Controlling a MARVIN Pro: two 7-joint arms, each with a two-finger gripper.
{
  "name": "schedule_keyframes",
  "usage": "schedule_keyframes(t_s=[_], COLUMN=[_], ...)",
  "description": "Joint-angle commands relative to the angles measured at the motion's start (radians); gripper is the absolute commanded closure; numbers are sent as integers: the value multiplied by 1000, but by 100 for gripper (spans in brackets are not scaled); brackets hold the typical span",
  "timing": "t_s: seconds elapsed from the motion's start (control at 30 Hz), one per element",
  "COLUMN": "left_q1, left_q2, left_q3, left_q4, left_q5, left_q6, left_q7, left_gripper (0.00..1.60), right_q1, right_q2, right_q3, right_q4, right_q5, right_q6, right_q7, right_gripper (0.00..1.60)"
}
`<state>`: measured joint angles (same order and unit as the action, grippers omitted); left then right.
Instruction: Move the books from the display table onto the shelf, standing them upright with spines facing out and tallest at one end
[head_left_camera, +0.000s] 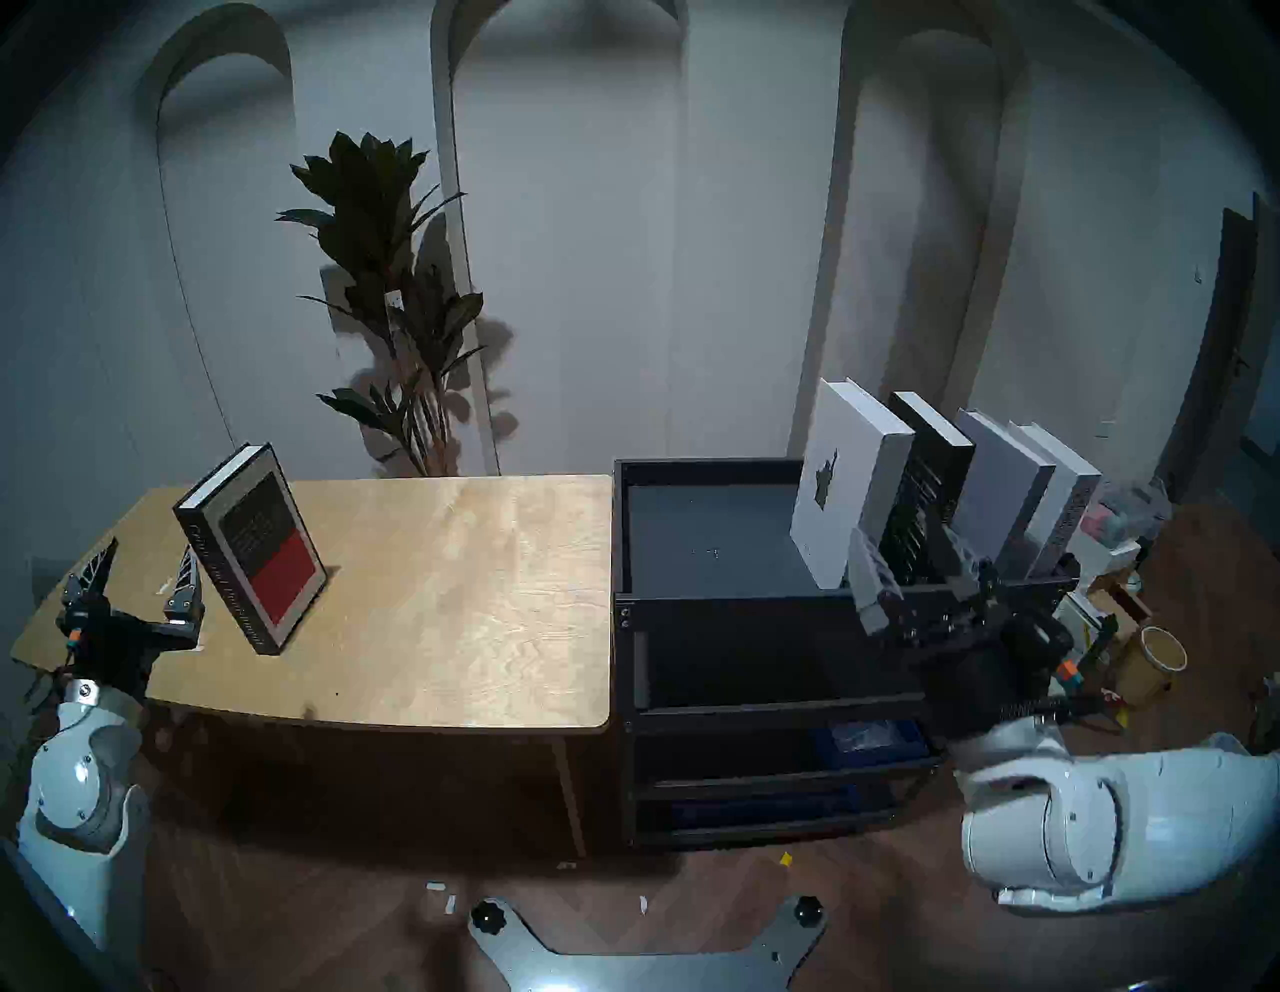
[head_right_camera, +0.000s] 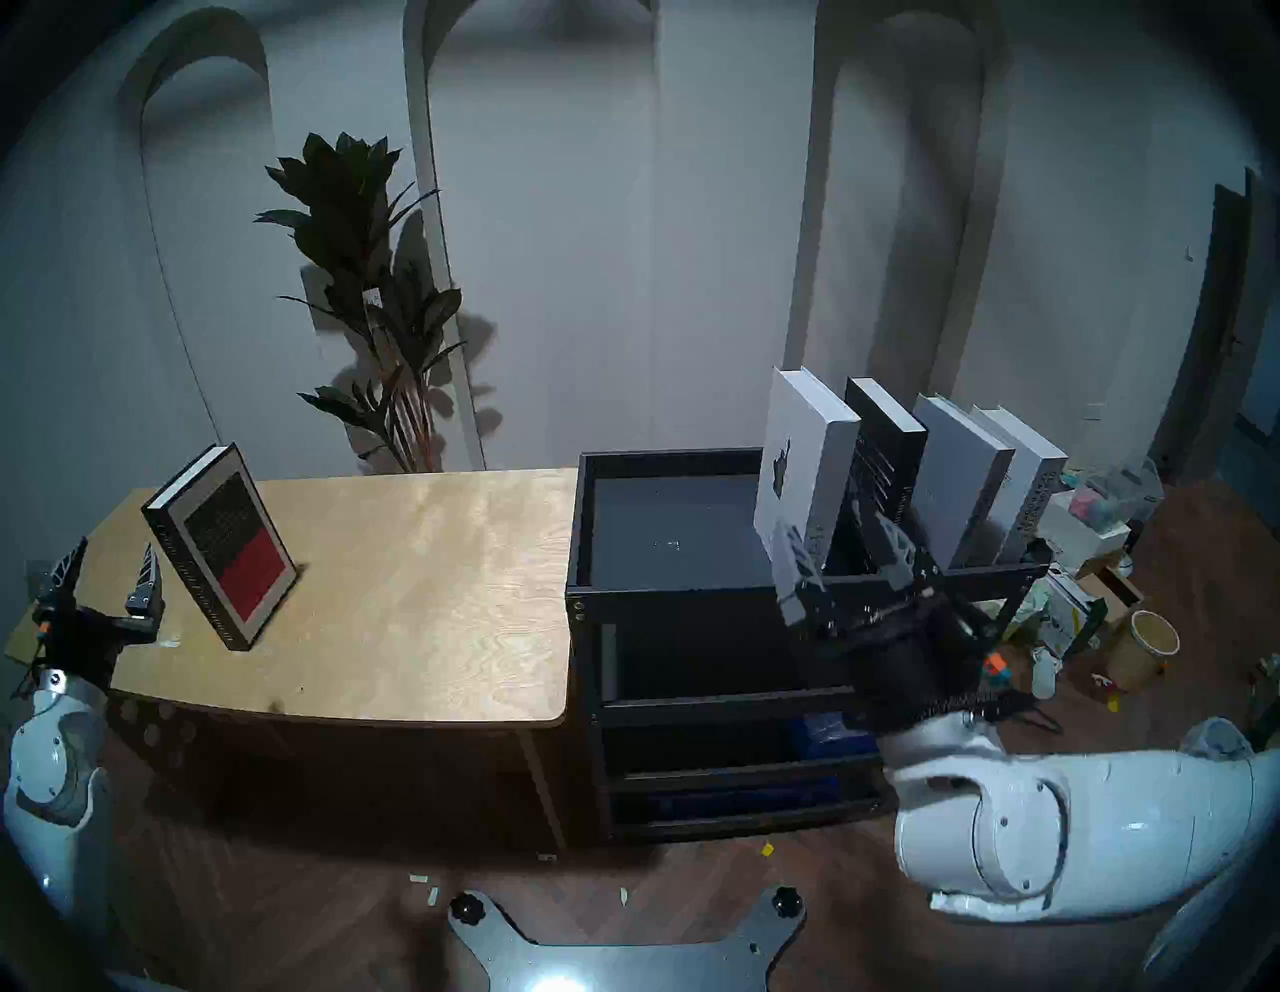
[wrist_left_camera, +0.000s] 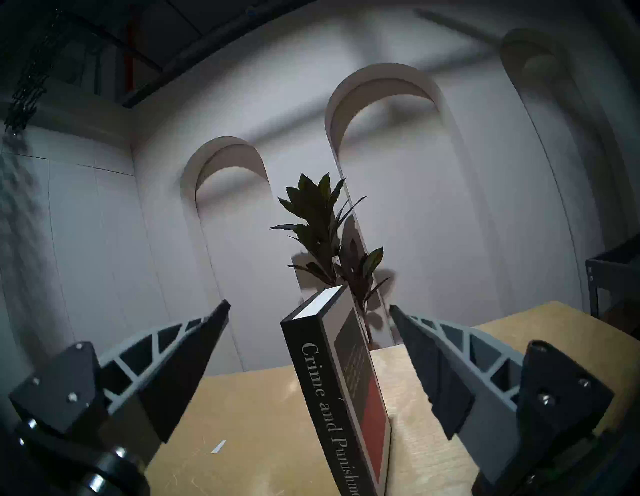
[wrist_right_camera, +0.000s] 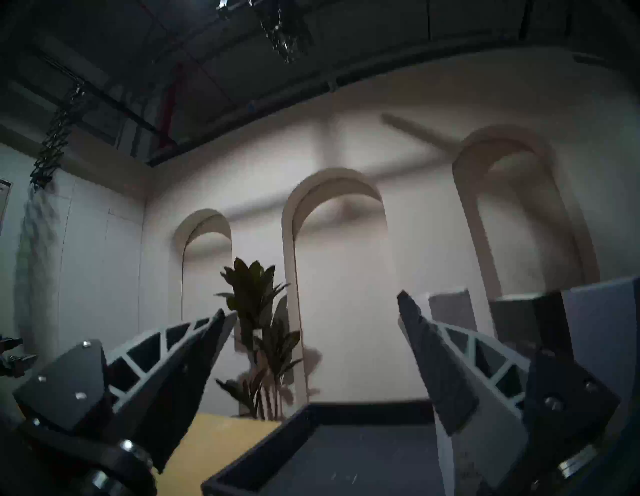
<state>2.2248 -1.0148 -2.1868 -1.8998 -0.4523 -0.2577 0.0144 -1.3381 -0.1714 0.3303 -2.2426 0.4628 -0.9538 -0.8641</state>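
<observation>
Your display table fills the left and centre of the head view, its light plywood top bare except for one book. The shelf, a black metal rack, butts against the table's right edge and takes up the centre right. On its top tier, toward the right, four books stand upright and lean slightly: the white book nearest the table, then the black book, the grey book and a second white book at the far right. The "Crime and Punishment" book stands upright on the table at the left of the frame, spine toward you. Your right gripper sits at the shelf's front rim, just before the white and black books, jaws wide apart and holding nothing. Your left gripper hovers at the far left, just beside the "Crime and Punishment" book, jaws spread and empty; in the left wrist view that book stands between the fingers, untouched.
</observation>
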Motion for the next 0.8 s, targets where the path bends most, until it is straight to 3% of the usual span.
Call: schedule_keyframes(t_s=[0.0, 0.4, 0.77], left_q1=[-85, -229, -348], left_q2=[77, 194, 280], left_q3=[34, 172, 171], left_q4=[27, 181, 365], left_q5=[-28, -122, -282], left_q6=[-1, 9, 0], left_q7=[-36, -103, -170], left_gripper=[0, 0, 0], right_q1=[-118, -168, -164], right_q2=[37, 56, 65], right_q3=[-127, -214, -229], right_q4=[-29, -23, -25], right_q5=[-23, -85, -142], right_q6=[-6, -6, -6], right_q7=[-4, -21, -30], right_gripper=[0, 0, 0])
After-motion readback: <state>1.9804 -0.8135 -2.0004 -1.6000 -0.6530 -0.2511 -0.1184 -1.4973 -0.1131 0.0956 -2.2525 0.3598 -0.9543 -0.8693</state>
